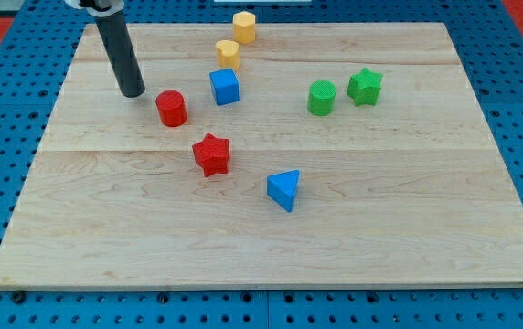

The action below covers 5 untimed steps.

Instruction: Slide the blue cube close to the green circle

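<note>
My tip [133,92] rests on the wooden board [271,247] toward the view's upper left, touching no block; the rod ends plain, with no jaws and nothing held. Just to its right sits the red cylinder [171,108]. The blue cube [225,87] stands further right of that, near the board's top, with 2 yellow blocks above it: a yellow heart [228,52] just above and a yellow hexagonal block [244,26] near the top edge. The green cylinder [322,97] lies well apart to the cube's right, beside the green star [365,86]. Lower down are the red star [212,153] and blue triangular block [284,189].
</note>
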{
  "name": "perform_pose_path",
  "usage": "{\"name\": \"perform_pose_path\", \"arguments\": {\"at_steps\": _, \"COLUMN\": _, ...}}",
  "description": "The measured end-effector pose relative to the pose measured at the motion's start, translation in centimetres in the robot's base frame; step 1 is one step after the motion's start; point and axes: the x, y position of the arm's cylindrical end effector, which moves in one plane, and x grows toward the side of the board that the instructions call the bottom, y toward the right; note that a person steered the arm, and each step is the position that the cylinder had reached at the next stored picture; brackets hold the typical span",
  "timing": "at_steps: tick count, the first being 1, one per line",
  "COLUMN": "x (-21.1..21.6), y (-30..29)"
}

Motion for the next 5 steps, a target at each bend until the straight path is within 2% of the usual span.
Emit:
{"name": "perform_pose_path", "arguments": {"at_steps": 1, "x": -1.9, "y": 6.0}}
{"name": "perform_pose_path", "arguments": {"at_steps": 2, "x": -0.8, "y": 10.3}}
{"name": "perform_pose_path", "arguments": {"at_steps": 5, "x": -0.1, "y": 11.5}}
